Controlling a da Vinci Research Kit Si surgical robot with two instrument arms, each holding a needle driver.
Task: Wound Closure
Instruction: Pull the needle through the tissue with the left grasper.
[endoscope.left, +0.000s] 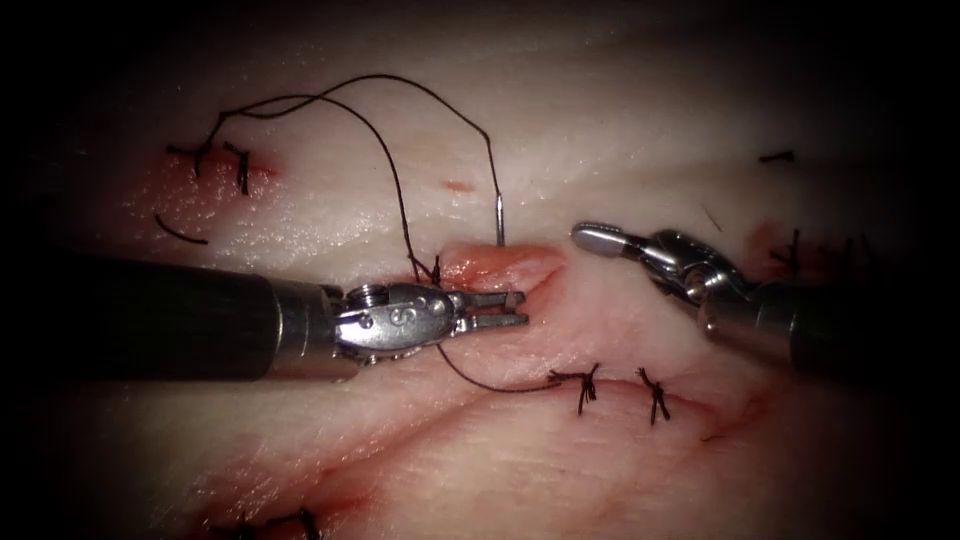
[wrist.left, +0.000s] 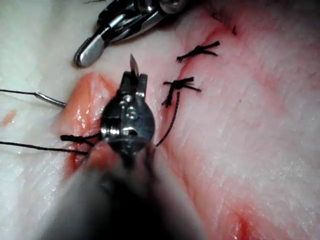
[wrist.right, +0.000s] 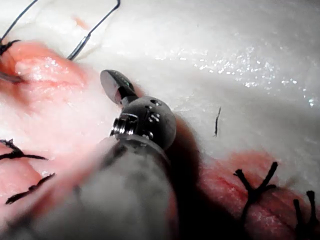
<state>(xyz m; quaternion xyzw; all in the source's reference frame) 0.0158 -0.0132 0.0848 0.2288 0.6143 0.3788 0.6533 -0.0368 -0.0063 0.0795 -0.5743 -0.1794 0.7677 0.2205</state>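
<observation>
The left tool (endoscope.left: 497, 309) is lying across the tissue (endoscope.left: 600, 110) with its jaws slightly parted at the cut (endoscope.left: 510, 268), and in the left wrist view the needle's point (wrist.left: 133, 63) is showing at those jaws, though I cannot tell whether they are gripping it. The needle (endoscope.left: 499, 220) is sitting in the tissue, its swaged end standing out just above the cut, with the thread (endoscope.left: 380, 150) looping away to the left. The right tool (endoscope.left: 600, 238) is hovering just right of the cut, jaws pressed together and holding nothing. The bite appears mid-passage; the next move calls for a firm grasp near the emerging point
</observation>
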